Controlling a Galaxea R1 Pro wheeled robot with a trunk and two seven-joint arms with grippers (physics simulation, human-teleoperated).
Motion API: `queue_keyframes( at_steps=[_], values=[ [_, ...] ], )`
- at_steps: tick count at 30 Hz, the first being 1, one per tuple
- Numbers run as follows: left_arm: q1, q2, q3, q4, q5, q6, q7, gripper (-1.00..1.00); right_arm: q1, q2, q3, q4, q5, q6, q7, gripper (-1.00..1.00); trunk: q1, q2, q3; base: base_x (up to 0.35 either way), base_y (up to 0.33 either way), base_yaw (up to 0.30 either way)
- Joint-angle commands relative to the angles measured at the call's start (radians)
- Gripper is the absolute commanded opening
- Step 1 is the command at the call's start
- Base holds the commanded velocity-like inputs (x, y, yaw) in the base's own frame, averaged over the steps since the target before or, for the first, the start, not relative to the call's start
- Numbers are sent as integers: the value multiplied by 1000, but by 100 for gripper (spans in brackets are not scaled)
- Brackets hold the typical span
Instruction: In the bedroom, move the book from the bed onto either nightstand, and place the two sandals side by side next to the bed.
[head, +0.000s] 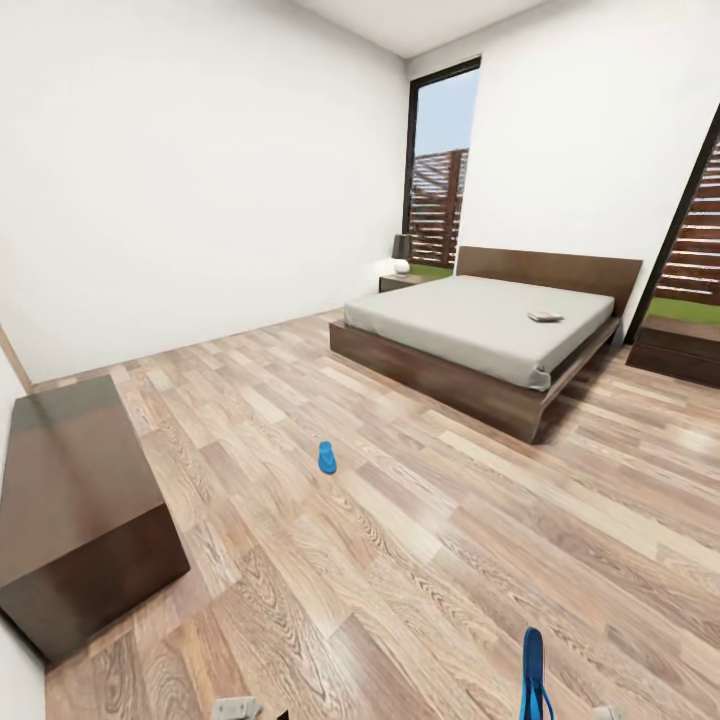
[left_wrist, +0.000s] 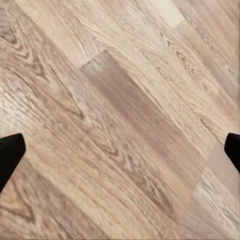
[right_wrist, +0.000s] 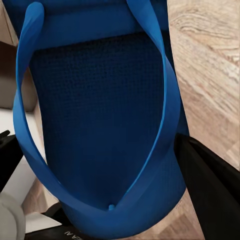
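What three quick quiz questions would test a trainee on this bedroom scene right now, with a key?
1. True or false: the book lies on the bed.
2. Where is the sandal that the robot is not holding?
A. On the wood floor, apart from the bed
B. On the mattress
C. On the dark cabinet at the left
3. Fill in: the right gripper is shut on the other ____, while the left gripper is open over bare floor.

Key: 1 true; 2 A; 3 sandal.
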Motion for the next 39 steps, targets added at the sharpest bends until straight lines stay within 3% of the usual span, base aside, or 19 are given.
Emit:
queue_keyframes(
  at_steps=[1,39],
  values=[
    [-1,0,-8,1,9,-4,-2,100,-2,0,-8,4,4,0,4,-100,0,0,-1,302,0,0],
    [-1,-1,-8,1,9,-4,-1,100,-2,0,-9,4,4,0,4,-100,0,0,-1,318,-28,0]
  ],
)
